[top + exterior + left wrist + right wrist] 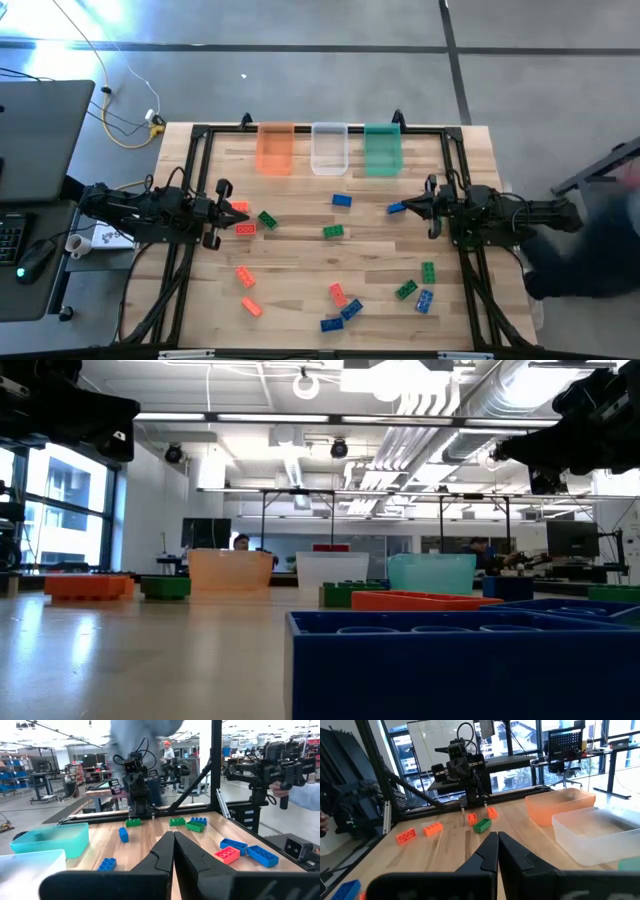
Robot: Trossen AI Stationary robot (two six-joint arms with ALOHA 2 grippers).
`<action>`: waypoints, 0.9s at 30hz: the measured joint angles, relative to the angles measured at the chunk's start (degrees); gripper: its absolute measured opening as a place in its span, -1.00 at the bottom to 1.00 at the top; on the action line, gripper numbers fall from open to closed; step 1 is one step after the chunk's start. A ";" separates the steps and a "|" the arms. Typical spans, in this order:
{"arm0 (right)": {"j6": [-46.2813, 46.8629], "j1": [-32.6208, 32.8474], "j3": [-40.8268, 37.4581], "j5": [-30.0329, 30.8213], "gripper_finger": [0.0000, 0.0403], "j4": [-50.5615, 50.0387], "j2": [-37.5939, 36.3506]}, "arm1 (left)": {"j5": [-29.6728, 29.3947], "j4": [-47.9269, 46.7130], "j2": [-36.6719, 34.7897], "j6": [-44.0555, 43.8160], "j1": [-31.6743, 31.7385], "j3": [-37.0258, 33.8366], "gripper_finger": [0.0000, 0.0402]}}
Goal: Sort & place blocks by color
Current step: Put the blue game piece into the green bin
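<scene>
Small studded blocks lie flat and scattered on the wooden table (pixel 300 260). Red-orange ones (pixel 245 228) and a green one (pixel 267 219) lie by my left gripper (pixel 226 212). A blue one (pixel 396 208) lies just in front of my right gripper (pixel 414 208). Others are a blue one (pixel 342 200) and a green one (pixel 333 231) mid-table, and mixed clusters (pixel 338 294) (pixel 424 300) toward the near edge. Both grippers are raised above the table, shut and empty, as the wrist views show for the left (pixel 173 851) and the right (pixel 497 852).
Three tubs stand in a row at the table's far edge: orange (pixel 276 148), clear (pixel 329 148) and green (pixel 382 150). A black frame (pixel 200 135) rims the table. A person stands blurred beyond the right edge (pixel 600 230); a person's sleeve shows in the left wrist view (pixel 305 797).
</scene>
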 joint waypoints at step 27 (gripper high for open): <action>1.22 0.00 0.04 1.33 -1.00 5.77 0.00 | -1.38 0.24 -0.02 0.00 0.02 0.00 -1.00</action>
